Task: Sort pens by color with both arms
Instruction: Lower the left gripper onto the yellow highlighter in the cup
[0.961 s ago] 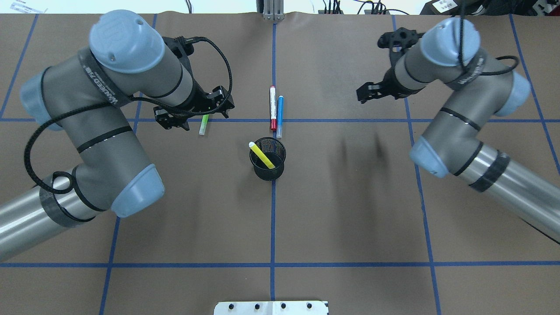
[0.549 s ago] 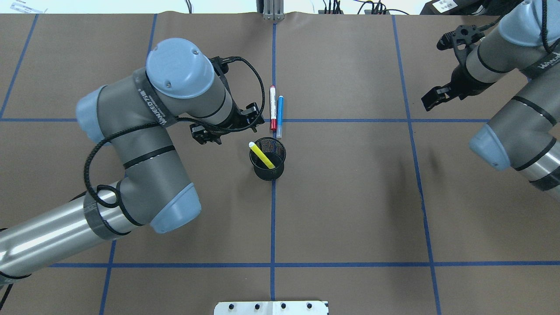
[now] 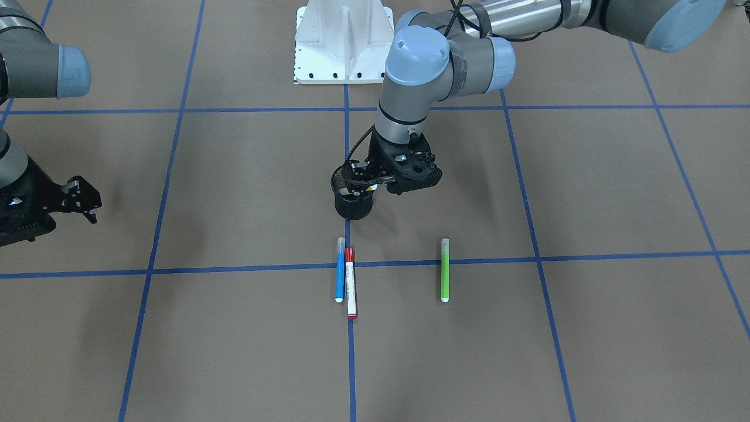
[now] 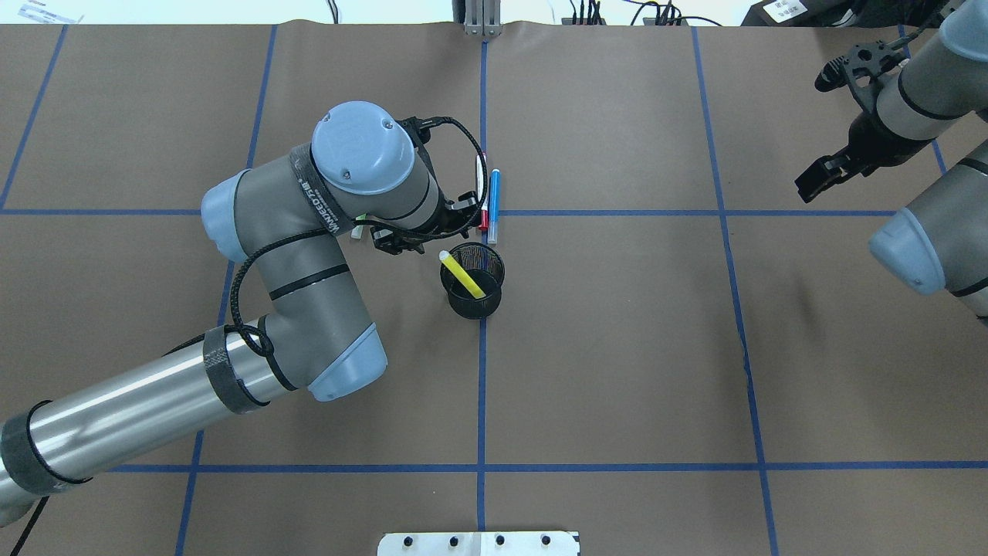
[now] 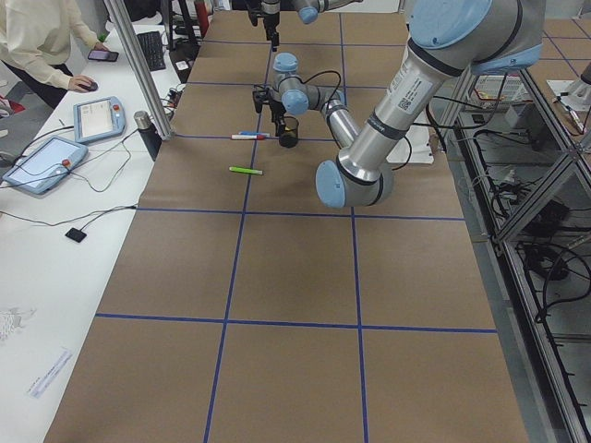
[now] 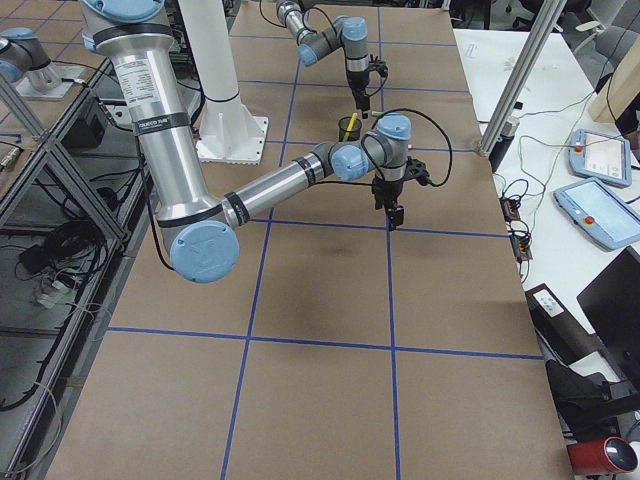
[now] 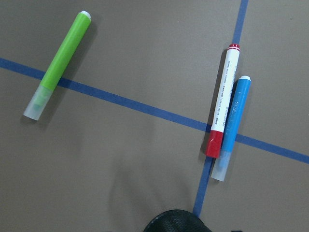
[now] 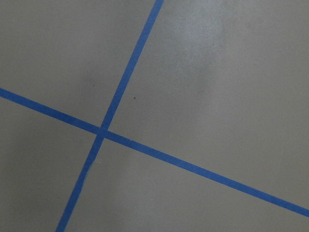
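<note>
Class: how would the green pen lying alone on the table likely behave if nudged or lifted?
The green pen looks round and lies flat on the table, so a sideways nudge would probably roll it. Slim and straight, it is likely stiff and light. Its smooth barrel might swivel if pinched near one end.

Pen (image 4: 461, 275) in cup (image 4: 494, 299); paired pens (image 4: 494, 197) beyond; lone pen (image 3: 445, 271) leftward.

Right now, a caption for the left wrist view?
Green pen apart; red-capped white pen and blue pen side by side; black mesh cup at bottom edge.
</note>
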Tool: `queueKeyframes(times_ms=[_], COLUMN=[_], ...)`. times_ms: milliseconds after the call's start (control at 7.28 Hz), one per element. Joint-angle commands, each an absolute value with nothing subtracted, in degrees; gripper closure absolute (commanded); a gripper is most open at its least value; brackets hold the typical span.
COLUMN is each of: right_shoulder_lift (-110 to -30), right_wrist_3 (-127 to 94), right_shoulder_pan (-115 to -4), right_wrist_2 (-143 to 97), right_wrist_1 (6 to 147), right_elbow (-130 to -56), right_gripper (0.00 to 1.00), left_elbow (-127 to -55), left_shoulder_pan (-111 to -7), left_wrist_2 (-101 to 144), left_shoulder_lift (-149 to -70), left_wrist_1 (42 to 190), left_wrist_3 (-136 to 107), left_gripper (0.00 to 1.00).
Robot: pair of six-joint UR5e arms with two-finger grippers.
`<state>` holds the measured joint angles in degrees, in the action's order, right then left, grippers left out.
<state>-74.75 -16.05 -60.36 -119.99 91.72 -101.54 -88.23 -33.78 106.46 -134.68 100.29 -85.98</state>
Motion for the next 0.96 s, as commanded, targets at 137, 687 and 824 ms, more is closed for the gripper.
queueKeyframes(times_ms=[137, 687, 824], right_shoulder_lift=[-74.97, -75.23, -75.23], right_wrist_3=[-15.91, -15.91, -15.91], right_shoulder_pan=[-60.73, -60.82, -60.91], right_wrist_2=[-120.06, -120.06, -120.06], right_wrist_1=[91.85, 91.85, 91.85], right_elbow=[-101.60, -101.69, -101.69], right_gripper=[0.01, 0.01, 0.01], left_elbow=[-89.03, -90.44, -91.40], left_shoulder_pan=[-33.75, -31.73, -31.55], left_wrist_2=[106.61, 106.35, 106.43], left_shoulder_lift=[-134.65, -133.60, -132.90], left_wrist_1=[100.20, 99.76, 99.76], left_wrist_3=[-85.61, -85.43, -85.34], left_gripper=[0.31, 0.43, 0.45])
